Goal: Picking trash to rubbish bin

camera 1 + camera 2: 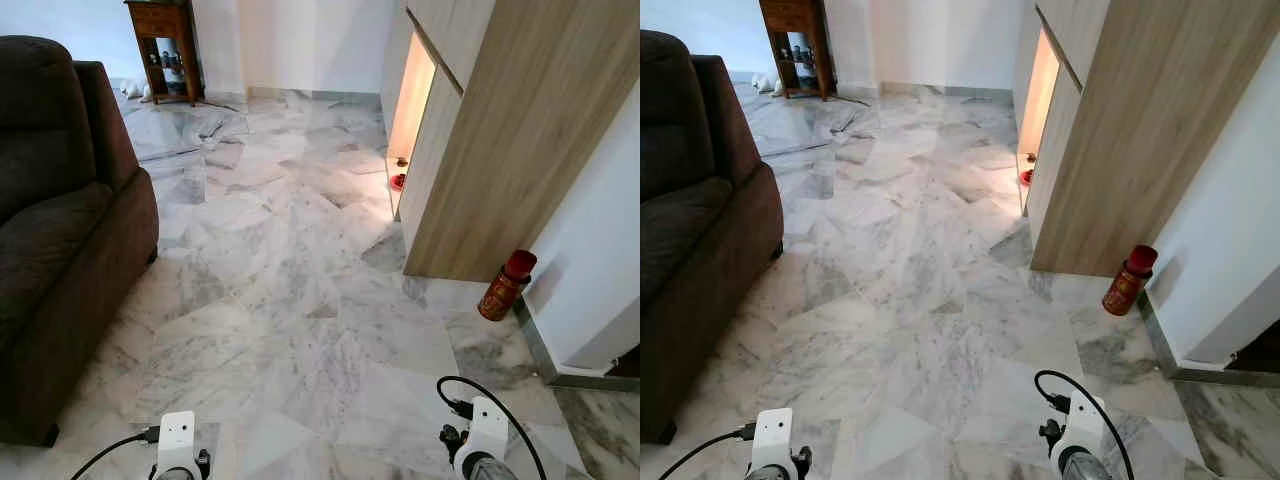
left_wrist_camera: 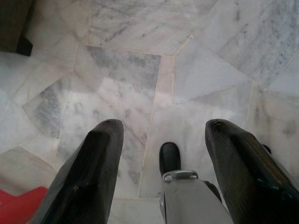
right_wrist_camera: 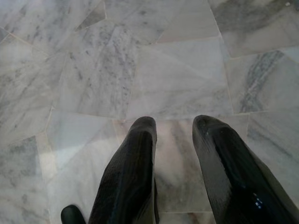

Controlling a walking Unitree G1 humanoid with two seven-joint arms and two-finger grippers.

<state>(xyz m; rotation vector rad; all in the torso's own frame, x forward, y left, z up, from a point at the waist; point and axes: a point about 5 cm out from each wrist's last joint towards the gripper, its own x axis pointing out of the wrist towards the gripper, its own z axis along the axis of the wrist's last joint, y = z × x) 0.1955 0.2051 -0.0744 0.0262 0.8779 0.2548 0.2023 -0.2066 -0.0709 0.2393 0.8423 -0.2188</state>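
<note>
- dark brown sofa [image 1: 60, 230] stands along the robot's left, on the marble floor [image 1: 290, 300]; no trash lies beside it.
- left gripper [image 2: 163, 135] hangs low over bare marble, fingers [image 2: 88, 172] spread wide, holding nothing. a red patch shows at the corner of its wrist view; what it is cannot be told.
- wooden side table [image 1: 165, 45] stands far back by the white wall, small items on its shelves too small to name.
- right gripper [image 3: 175, 130] also hangs low over the floor, fingers a little apart, nothing between them; judged idle, both arms kept down for walking.
- tall wood-panel cabinet [image 1: 500, 140] stands on the right, its lit niche holding a small red object.
- red can with red cap [image 1: 506, 286] stands upright at the cabinet's foot beside the wall, well apart from both grippers: the likeliest trash. no rubbish bin can be identified; judged an early search stage.
</note>
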